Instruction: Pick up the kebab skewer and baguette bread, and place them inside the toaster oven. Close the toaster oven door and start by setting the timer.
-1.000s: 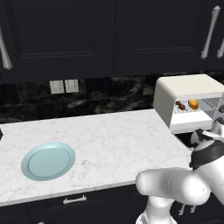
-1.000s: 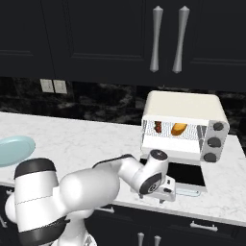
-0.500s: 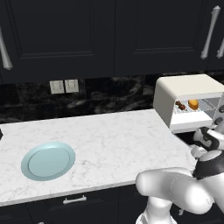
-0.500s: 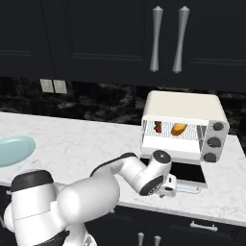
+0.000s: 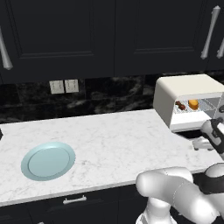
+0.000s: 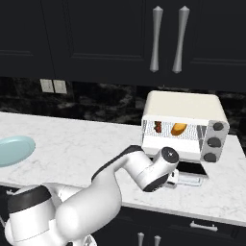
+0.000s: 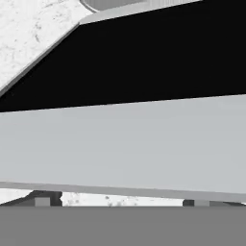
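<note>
**Toaster oven open, both foods on its rack**

Toaster oven (image 6: pixel 185 110), a boxy cream-white unit with a rounded top, stands at the right end of the white marble worktop (image 5: pixel 113 140). Far left on that worktop lies a round pale-blue plate (image 5: pixel 48 160), well apart from the oven.

On the oven's wire rack sit the dark red-brown kebab skewer (image 6: pixel 157 128) and, to its right, the golden-orange baguette bread (image 6: pixel 178 129). The dark glass toaster oven door (image 6: pixel 192 169) hangs folded down in front.

In the right base view the white arm's hand (image 6: pixel 174 179) is low at that door's front edge, its fingers hidden; the hand view shows its dark fingertips set wide apart, gripping nothing, close against a pale grey bar (image 7: pixel 125 149).
</note>
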Available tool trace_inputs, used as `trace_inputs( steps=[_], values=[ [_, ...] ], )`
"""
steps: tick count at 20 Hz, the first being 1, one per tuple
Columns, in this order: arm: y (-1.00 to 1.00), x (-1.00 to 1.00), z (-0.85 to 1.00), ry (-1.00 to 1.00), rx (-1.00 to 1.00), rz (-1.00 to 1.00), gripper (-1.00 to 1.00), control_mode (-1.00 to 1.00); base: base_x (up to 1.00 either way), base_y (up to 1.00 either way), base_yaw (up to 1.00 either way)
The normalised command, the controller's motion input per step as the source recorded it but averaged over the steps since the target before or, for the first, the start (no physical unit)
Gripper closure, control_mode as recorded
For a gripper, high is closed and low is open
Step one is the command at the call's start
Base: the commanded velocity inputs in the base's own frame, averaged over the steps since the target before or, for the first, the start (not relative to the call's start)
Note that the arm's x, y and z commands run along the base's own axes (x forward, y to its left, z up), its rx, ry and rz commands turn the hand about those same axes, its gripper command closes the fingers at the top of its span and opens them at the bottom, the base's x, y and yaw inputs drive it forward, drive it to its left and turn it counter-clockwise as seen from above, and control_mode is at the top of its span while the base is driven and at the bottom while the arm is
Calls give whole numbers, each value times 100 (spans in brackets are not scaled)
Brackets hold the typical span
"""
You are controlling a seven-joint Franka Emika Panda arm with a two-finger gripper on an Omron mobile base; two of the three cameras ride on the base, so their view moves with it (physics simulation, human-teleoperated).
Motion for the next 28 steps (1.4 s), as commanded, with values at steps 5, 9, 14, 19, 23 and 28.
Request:
trace_inputs(
  steps=[5, 9, 14, 19, 23, 28],
  values=[
    [50, 98, 38, -26, -4, 0, -100, -100, 0, 0, 0],
    [52, 100, 39, -27, -4, -1, -100, -100, 0, 0, 0],
    [49, 100, 32, -27, -6, -1, -100, -100, 0, 0, 0],
    [41, 100, 16, -19, -8, -1, -100, -100, 0, 0, 0],
    [16, 100, 15, -9, -9, 0, -100, -100, 0, 0, 0],
    [3, 94, 10, 0, -9, 0, -100, -100, 0, 0, 0]
  ],
)
